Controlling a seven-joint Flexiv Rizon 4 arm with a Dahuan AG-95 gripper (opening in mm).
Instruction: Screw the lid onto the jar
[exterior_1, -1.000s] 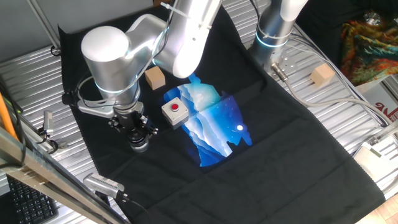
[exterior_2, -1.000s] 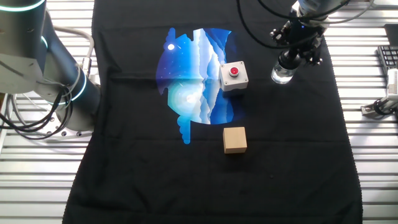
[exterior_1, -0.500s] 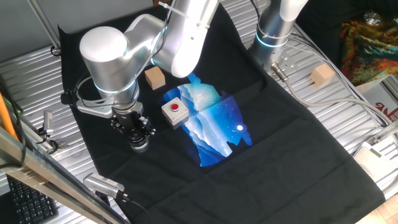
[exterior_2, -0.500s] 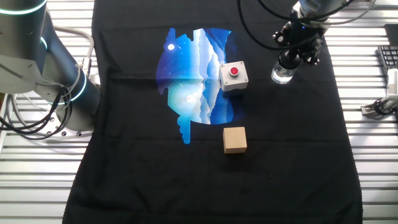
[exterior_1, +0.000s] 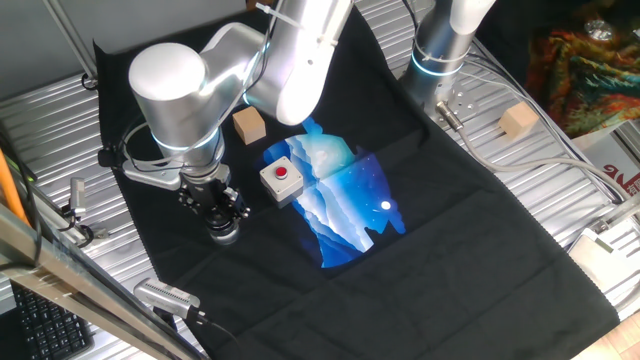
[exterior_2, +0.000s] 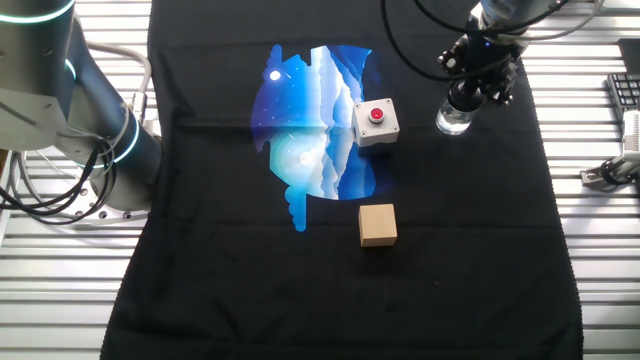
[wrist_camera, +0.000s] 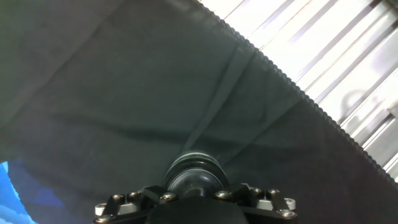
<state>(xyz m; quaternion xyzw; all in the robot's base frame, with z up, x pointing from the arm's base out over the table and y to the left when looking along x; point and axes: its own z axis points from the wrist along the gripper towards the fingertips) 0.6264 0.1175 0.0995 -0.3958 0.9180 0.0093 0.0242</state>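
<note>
1. The gripper (exterior_2: 470, 100) stands straight over the jar (exterior_2: 453, 121), which sits on the black cloth (exterior_2: 450, 250) at the far right in this fixed view, just right of the white box with a red button (exterior_2: 376, 123). In the other fixed view the same jar (exterior_1: 225, 232) is at the near left, below the big silver joint of the arm (exterior_1: 180, 95).

2. Compared with one second ago, almost nothing has shifted in place. The jar is on the same spot and the box and the tan wooden cube (exterior_2: 378, 224) did not move. Only the black parts of the hand look slightly turned between the pictures, so I judge that the wrist is rotating over the jar and not travelling.

3. The lid (wrist_camera: 194, 176) shows in the hand view as a dark round cap just in front of the gripper body, on top of the jar. The fingers themselves are hidden there, so I cannot tell for certain whether they pinch the lid, though the hand sits narrow and close around it.

4. For the task this means, in my judgement, that the screwing step is in progress: the lid is already placed on the jar, and what remains is turning until tight, then letting go.
</note>
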